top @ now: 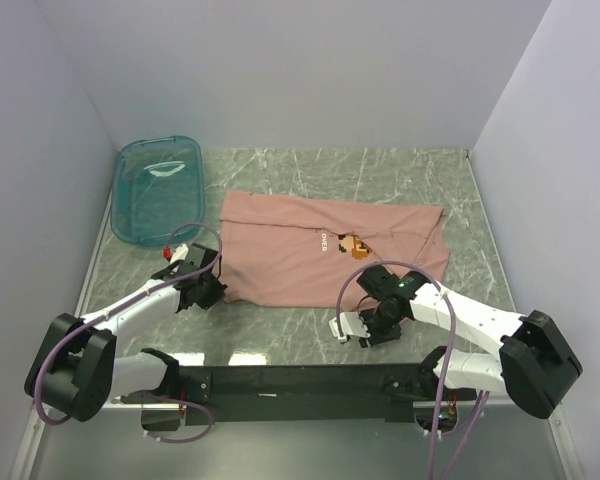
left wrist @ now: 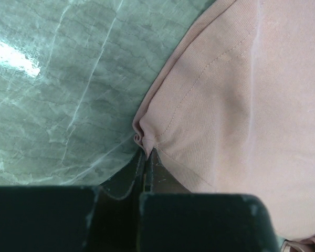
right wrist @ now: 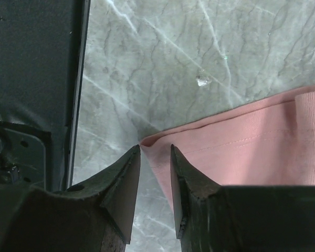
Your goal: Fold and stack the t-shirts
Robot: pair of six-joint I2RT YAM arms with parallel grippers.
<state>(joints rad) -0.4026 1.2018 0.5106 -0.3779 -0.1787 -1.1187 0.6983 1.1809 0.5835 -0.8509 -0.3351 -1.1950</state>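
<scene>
Two near corners in play on one dusty-pink t-shirt (top: 290, 250), laid mid-counter (top: 400, 180), far side already folded inward, with chest print up, near a teal see-through tub (top: 158, 188) off to its left. Left fingers (left wrist: 199, 220) pressed together on the near-left hem corner, with cloth puckered at the tips. Right fingers (right wrist: 121, 178) spread a little, straddling the near-right hem corner, not yet pinching anything. Probably mid-grasp, ahead of lifting both corners for a fold. Risk of closing on bare counter beside the hem and missing the cloth, with so little fabric between the tips. Risk too of the thin left pinch slipping free under pull, or of an uneven lift skewing the fold and dragging the shirt askew. Worth seating the right tips further over the hem before closing
</scene>
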